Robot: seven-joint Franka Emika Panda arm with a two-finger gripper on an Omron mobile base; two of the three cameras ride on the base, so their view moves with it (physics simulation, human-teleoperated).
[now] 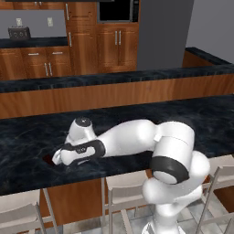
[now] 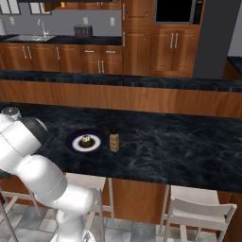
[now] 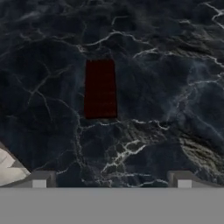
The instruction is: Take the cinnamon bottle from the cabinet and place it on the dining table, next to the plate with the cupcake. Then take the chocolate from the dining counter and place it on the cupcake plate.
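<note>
**Open gripper poised over the chocolate**

The gripper [image 3: 111, 179] hangs above the dark marble counter [image 3: 175, 65] with its fingers spread wide apart and nothing between them. The chocolate [image 3: 100, 89], a dark red bar, lies flat on the counter ahead of the fingertips, apart from them. In the right base view, the cinnamon bottle [image 2: 114, 142] stands upright just beside the plate [image 2: 75, 140] that carries the cupcake [image 2: 85, 141], well along the same counter.
</note>
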